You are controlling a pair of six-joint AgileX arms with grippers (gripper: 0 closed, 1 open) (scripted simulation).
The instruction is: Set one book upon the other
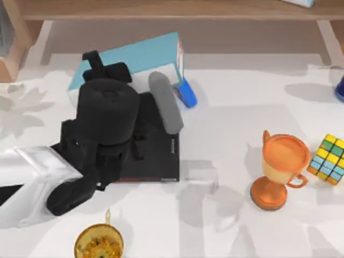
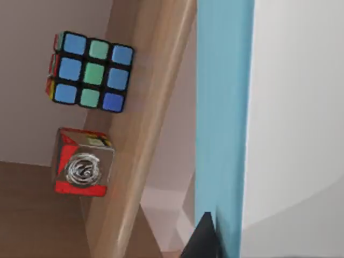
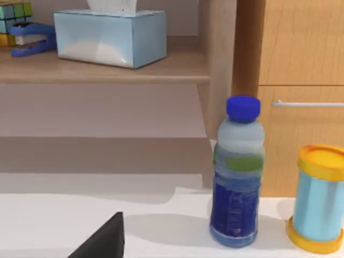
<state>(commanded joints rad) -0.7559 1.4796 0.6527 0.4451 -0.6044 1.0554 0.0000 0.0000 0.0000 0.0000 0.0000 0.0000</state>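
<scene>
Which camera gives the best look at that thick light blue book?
The top view: the thick light blue book shows its cover and white page edges, tilted up behind the thin black book beneath the left arm. The left wrist view catches just a strip of its blue cover. The right wrist view faces shelves instead.

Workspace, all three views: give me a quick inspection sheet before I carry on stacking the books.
Surface: white table, leaf-shaped shadows across it.
Job's things: blue book tilted up at the left rear; black book flat in front of it, partly under the arm.
Clutter: blue stapler, orange trophy, colour cube, gold cup, blue bottle, yellow-capped can.
Grippers: left arm over both books, the blue cover close against its wrist camera; right arm parked at the right.
Cables: nothing seen.
Surroundings: wooden shelf with tissue box.
</scene>
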